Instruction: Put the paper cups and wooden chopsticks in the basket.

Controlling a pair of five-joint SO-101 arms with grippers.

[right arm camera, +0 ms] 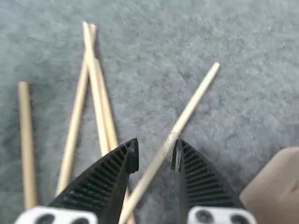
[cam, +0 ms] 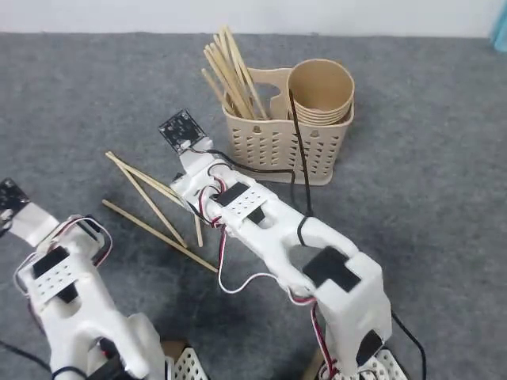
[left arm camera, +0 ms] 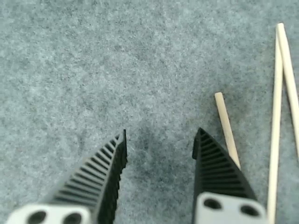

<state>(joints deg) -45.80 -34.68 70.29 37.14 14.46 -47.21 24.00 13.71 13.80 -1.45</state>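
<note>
1. Left claw (left arm camera: 161, 140) gapes wide over the grey table (left arm camera: 93, 70).
2. Right claw (right arm camera: 155, 156), narrowly parted, straddles one chopstick (right arm camera: 191, 102) whose near end is cut off.
3. Paper cups (cam: 321, 91) sit in the basket (cam: 285, 150); loose chopsticks (cam: 146, 190) lie at its 8 o'clock, partly hidden by the right arm (cam: 261, 214).

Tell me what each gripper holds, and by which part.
Nothing is held. The left gripper is open over the carpet. The right gripper is open too, jaws either side of a wooden chopstick along its shaft, not clamped on it.

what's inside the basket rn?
The basket holds a nested stack of paper cups in one compartment and a bundle of chopsticks leaning in another. Their lower parts are covered by the wall, so the bottom is unseen.
</note>
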